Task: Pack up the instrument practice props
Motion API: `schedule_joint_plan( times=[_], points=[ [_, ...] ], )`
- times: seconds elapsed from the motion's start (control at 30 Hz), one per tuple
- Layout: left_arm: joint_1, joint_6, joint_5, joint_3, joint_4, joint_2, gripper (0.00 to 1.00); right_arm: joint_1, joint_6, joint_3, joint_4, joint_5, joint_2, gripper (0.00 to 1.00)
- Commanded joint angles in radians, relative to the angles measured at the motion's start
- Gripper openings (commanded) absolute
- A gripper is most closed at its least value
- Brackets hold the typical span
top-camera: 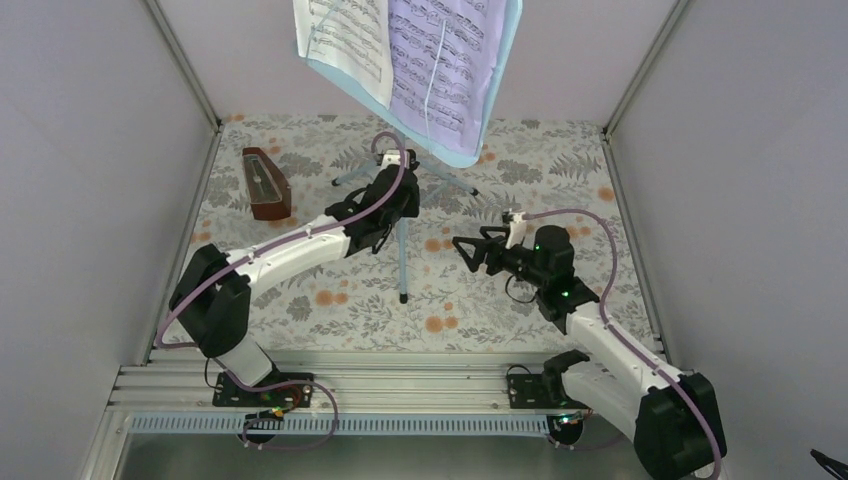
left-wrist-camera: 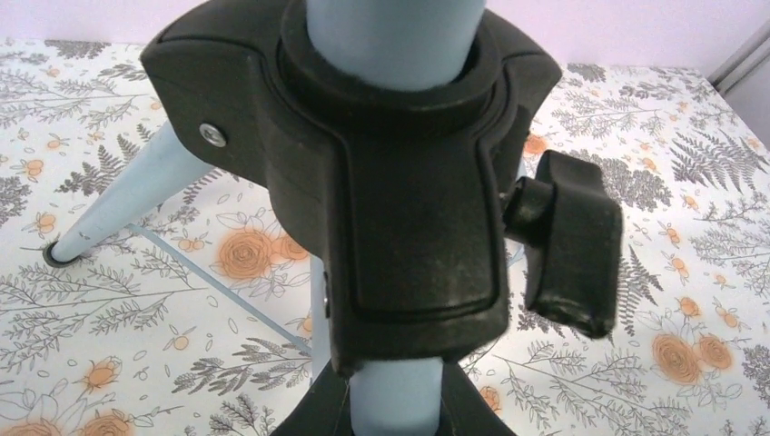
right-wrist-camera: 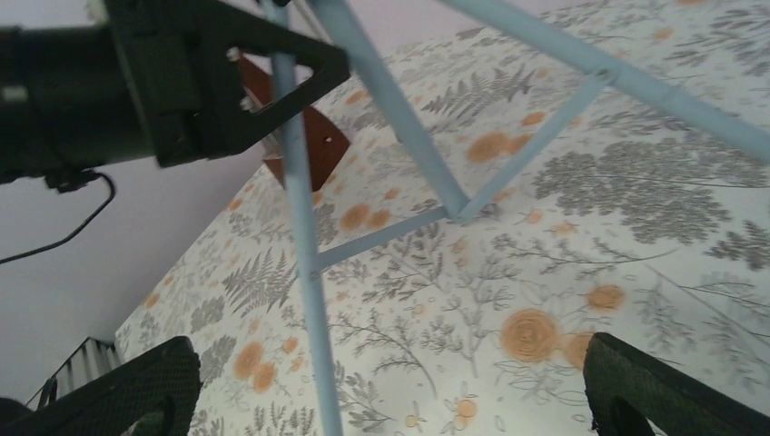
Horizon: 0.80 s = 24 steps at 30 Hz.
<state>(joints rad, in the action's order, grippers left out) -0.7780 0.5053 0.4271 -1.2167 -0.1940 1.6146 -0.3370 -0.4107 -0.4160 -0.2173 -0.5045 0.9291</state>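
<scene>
Reference landmark: the pale-blue perforated music stand with tripod legs (top-camera: 401, 262). It stood upright on the floral-print worktop (top-camera: 520, 300), so the long axis of its centre tube ran vertically. White and lilac printed sheet-music pages (top-camera: 440, 60) rested on the desk at the top of the stand. The small reddish-brown wooden pyramid metronome (top-camera: 266, 183) stood to the left of the stand, well apart from its legs.

Left tool (top-camera: 397, 207): clenched on the stand's front leg, near its top. In the left wrist view the leg passed between the fingers just below the black plastic hub collar (left-wrist-camera: 409, 209), from which the legs splay. A black locking knob (left-wrist-camera: 567, 245) projected from one side of that collar.

Right tool (top-camera: 462, 252): fully released and grasping nothing. It hovered to the right of the stand, near the tube but not touching it, with its jaws facing the tube. In the right wrist view one thin blue leg ran through the gap between the spread fingers (right-wrist-camera: 136, 391) (whether it lay level with them or beyond them could not be told).

Assessment: the left arm was the nearer one and already steadied the stand. Nothing appeared packed yet. The next move would probably fall to the right tool, which had to travel leftward toward the vertical tube and meet the collar or a leg squarely. An off-centre push could tip the stand and spill the pages.
</scene>
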Motion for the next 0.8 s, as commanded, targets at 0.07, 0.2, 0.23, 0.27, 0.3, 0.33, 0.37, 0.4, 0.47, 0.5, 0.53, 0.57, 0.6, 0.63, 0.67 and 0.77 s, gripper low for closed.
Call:
schedule_joint_plan(
  times=[0.07, 0.2, 0.23, 0.27, 0.3, 0.33, 0.37, 0.4, 0.47, 0.5, 0.53, 0.57, 0.6, 0.63, 0.67, 0.77],
  points=[
    [-0.005, 0.131, 0.018, -0.025, -0.020, 0.031, 0.29, -0.111, 0.006, -0.008, -0.052, 0.153, 0.014, 1.00],
    [-0.004, 0.075, -0.029, 0.004, 0.005, -0.023, 0.74, -0.118, 0.022, -0.026, -0.018, 0.202, -0.008, 1.00],
    [-0.004, 0.056, -0.040, 0.017, 0.013, -0.051, 0.82, -0.118, 0.026, -0.030, -0.011, 0.211, -0.017, 1.00],
    [-0.001, 0.038, -0.049, 0.034, 0.019, -0.081, 0.87, -0.118, 0.030, -0.037, -0.007, 0.217, -0.025, 1.00],
    [0.005, 0.017, -0.062, 0.051, 0.022, -0.112, 0.91, -0.119, 0.030, -0.044, -0.001, 0.219, -0.032, 1.00],
    [0.017, -0.005, -0.081, 0.067, 0.018, -0.144, 0.92, -0.121, 0.026, -0.052, 0.003, 0.225, -0.036, 1.00],
    [0.034, -0.029, -0.106, 0.080, 0.007, -0.172, 0.94, -0.125, 0.018, -0.062, 0.005, 0.236, -0.037, 1.00],
    [0.067, -0.053, -0.133, 0.093, -0.008, -0.211, 0.94, -0.131, 0.007, -0.069, 0.004, 0.248, -0.036, 1.00],
    [0.142, -0.104, -0.220, 0.108, -0.058, -0.261, 0.95, -0.142, -0.008, -0.081, -0.019, 0.278, -0.031, 1.00],
    [0.185, -0.130, -0.268, 0.109, -0.080, -0.285, 0.95, -0.146, -0.013, -0.083, -0.045, 0.281, -0.027, 0.99],
    [0.230, -0.157, -0.309, 0.108, -0.102, -0.307, 0.95, -0.148, -0.017, -0.089, -0.073, 0.283, -0.017, 0.97],
    [0.275, -0.197, -0.358, 0.103, -0.119, -0.333, 0.95, -0.150, -0.029, -0.101, -0.098, 0.282, -0.004, 0.95],
    [0.323, -0.213, -0.411, 0.091, -0.133, -0.357, 0.96, -0.151, -0.040, -0.121, -0.120, 0.279, 0.016, 0.92],
    [0.367, -0.247, -0.461, 0.078, -0.145, -0.376, 0.96, -0.153, -0.054, -0.141, -0.141, 0.271, 0.043, 0.90],
    [0.414, -0.270, -0.524, 0.054, -0.157, -0.389, 0.96, -0.158, -0.066, -0.168, -0.158, 0.270, 0.072, 0.86],
    [0.514, -0.336, -0.664, 0.007, -0.180, -0.412, 0.96, -0.187, -0.080, -0.244, -0.222, 0.263, 0.171, 0.81]
  ],
)
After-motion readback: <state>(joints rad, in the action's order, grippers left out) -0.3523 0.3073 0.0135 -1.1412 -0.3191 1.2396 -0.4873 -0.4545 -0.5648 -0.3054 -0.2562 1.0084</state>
